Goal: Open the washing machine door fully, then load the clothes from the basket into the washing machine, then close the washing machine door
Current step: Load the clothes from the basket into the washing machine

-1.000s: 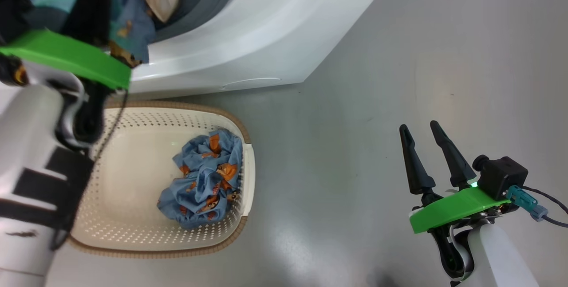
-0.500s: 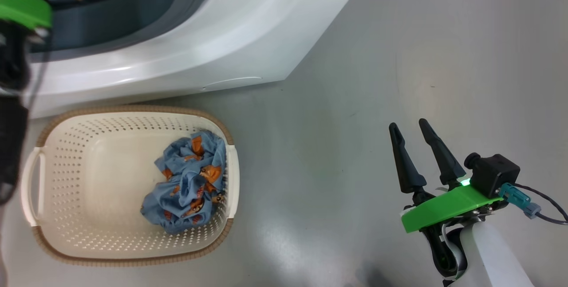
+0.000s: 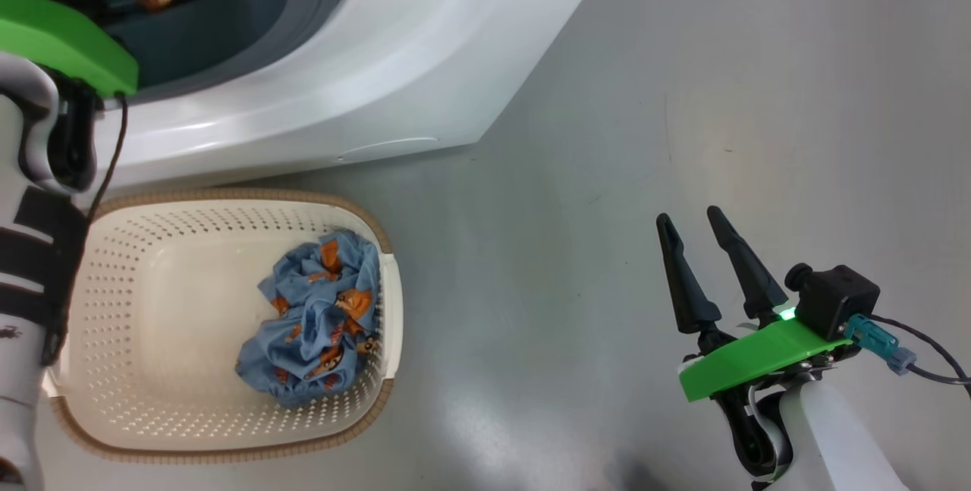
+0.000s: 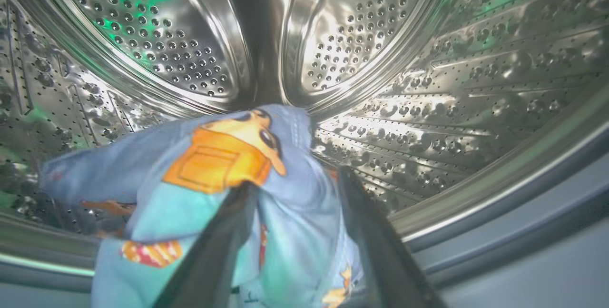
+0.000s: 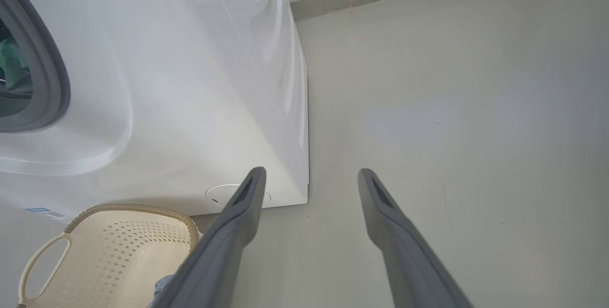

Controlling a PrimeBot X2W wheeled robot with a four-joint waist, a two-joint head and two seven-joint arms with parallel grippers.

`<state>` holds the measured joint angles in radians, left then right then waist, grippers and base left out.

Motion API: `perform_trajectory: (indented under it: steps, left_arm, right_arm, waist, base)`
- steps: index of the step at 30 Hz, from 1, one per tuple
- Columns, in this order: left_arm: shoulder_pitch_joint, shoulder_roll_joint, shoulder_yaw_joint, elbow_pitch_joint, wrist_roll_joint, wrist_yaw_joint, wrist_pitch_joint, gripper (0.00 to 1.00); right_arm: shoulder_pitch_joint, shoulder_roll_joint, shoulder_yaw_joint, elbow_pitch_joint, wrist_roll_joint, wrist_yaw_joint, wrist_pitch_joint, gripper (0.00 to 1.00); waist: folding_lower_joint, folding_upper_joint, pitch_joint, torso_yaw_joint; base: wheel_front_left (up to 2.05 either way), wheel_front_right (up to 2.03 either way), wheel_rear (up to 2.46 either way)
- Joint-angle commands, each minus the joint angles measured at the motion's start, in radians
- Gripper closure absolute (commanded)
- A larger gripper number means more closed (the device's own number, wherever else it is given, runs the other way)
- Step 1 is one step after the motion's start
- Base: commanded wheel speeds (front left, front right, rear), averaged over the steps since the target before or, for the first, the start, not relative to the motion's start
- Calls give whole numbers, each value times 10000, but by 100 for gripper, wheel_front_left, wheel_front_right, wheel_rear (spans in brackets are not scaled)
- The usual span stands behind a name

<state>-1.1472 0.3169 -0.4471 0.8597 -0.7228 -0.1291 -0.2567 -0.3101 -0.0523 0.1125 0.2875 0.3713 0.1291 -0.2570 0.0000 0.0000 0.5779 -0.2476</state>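
Inside the steel drum (image 4: 452,84) of the washing machine (image 3: 341,58), the left gripper (image 4: 296,179) is positioned with its two dark fingers parted to a moderate gap. A light blue garment (image 4: 214,165) printed with orange figures lies between and over those fingers, above the perforated lower wall of the drum. From the head view, the left arm is seen reaching up into the machine's opening, its green wrist plate (image 3: 61,43) level with the grey-blue gasket (image 3: 303,5), and blue printed fabric is visible just within the opening. The basket (image 3: 227,195) stands on the grey floor (image 3: 607,134) directly in front of the machine, close to its lower front panel. One further bundle of clothes (image 3: 315,316), of the same blue fabric with orange figures, is crumpled against the basket's right-hand wall; the rest of the basket floor is bare. The right gripper (image 3: 690,216) is held over the open floor, well apart from the basket and the machine. Its fingers are spread wide, and nothing is held between them. From the right wrist view, the machine's white side panel and one white basket handle (image 5: 33,260) are seen beyond the right gripper's fingers (image 5: 238,217).
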Motion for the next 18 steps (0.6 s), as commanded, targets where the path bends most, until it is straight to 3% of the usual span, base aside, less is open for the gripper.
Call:
perform_trajectory:
  steps: [1,11,18]
  left_arm:
    - [-165,443,-11,-21,-75,-16,-51,0]
    - [280,265,-486,139,-23,-16,-51,0]
    - [1148,-26,57,-450,119,-16,-51,0]
  right_arm:
    - [113,20,168,-146,96,16,-48,0]
    - [284,20,28,-46,-137,16,-48,0]
    - [328,-11,-121,58,-301,16,-48,0]
  waist:
    - [0,0,-61,33]
    - [0,0,-602,376]
    - [0,0,-989,662]
  base:
    - [0,0,0]
    - [0,0,0]
    - [0,0,0]
